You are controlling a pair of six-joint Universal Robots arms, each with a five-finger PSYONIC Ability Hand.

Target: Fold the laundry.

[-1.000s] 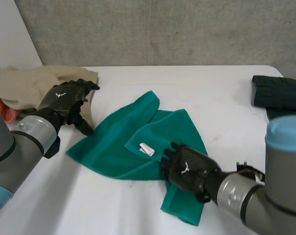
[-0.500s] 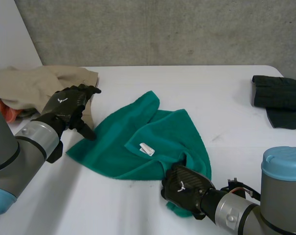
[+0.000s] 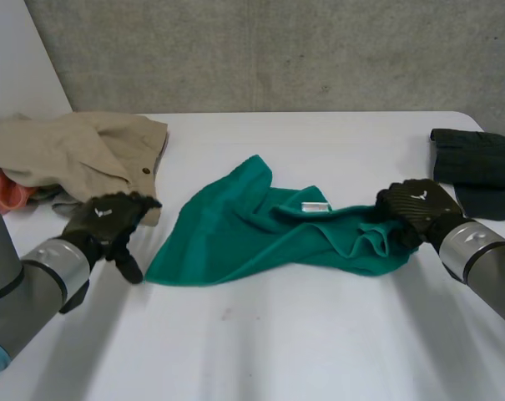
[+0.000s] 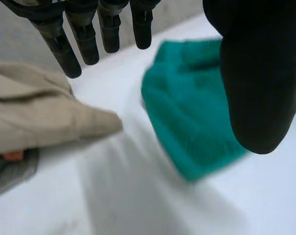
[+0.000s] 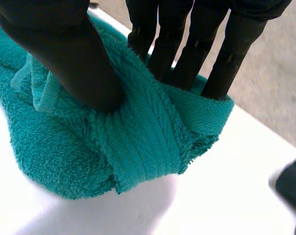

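- My right hand [image 3: 415, 209] is at the right end of the green towel [image 3: 269, 234], right of the table's [image 3: 319, 342] middle. In its wrist view the thumb and the straight fingers are clamped on a bunched fold of the towel's hem, with the pile squeezed between them.
- From that grip the green towel runs left across the middle of the table in a long, rumpled band. Its right end is gathered up at my right hand, and the rest lies on the tabletop.
- One corner of the towel points toward the far side, and a broader corner lies flat at the near left.
- A white tag [image 3: 315, 206] shows on the towel's upper fold, between the far corner and my right hand.
- My left hand [image 3: 110, 219] hangs just left of that near-left corner. In its wrist view the fingers are straight and spread, the thumb is well apart from them, and nothing is in the grasp.
- The towel's corner lies below the left thumb — I cannot tell whether the thumb touches it.
- A beige garment [image 3: 68, 150] is heaped at the far left of the table, just beyond my left hand, with a bit of orange cloth [image 3: 6, 190] poking out at its left edge.
- A dark garment [image 3: 477, 167] lies folded at the far right edge, near my right hand but apart from it and from the towel.
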